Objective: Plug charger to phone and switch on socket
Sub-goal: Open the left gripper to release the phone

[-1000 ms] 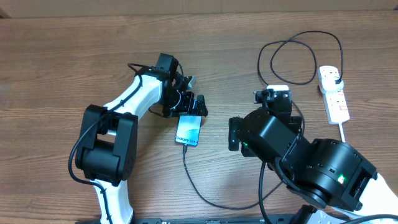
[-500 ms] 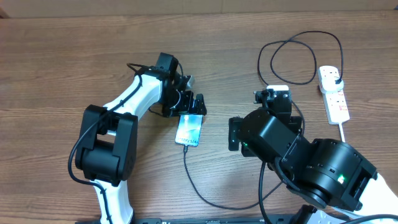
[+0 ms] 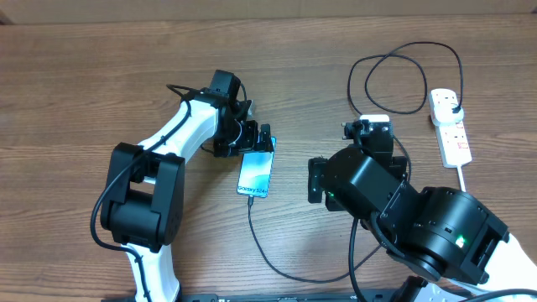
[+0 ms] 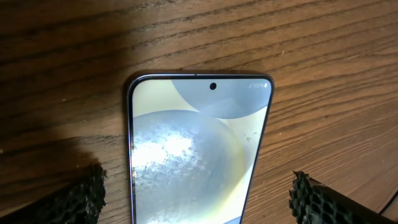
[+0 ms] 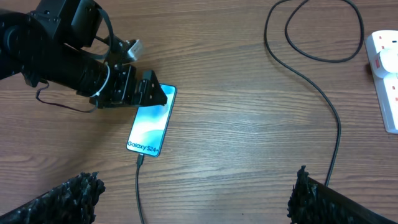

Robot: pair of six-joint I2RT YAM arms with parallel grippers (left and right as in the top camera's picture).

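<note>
Overhead view: the phone (image 3: pixel 256 174) is being shown flat on the worktop (image 3: pixel 84 75) near its centre, with its screen lit. The charger (image 3: pixel 403 75) is apparently seated in the phone's six o'clock edge. Its cable is being led round in loops to a white plug (image 3: pixel 453 104) in the socket (image 3: pixel 450 134) at two o'clock. The left end effector (image 3: pixel 257 139) is being held at the phone's twelve o'clock edge.

Left wrist view: the phone's top edge is being framed between the pads (image 4: pixel 81 198), which are being held apart with nothing gripped.

Right wrist view: the right end effector (image 5: pixel 196 202) is being held wide apart and empty. The phone is lying at ten o'clock and the socket at the three o'clock border.

Plugging-in is being judged done, so the switch is what is being left. Whether it is on cannot be told. The right arm (image 3: pixel 403 218) is nearer and is best being swung towards two o'clock, with its jaws brought together into one tip. The switch beside the occupied outlet is then pressed straight down, since a light strip may slide. The cable loops and the thick white cord (image 3: pixel 461 178) are lying in that path, and a snag there could tug the connector out of the phone.
</note>
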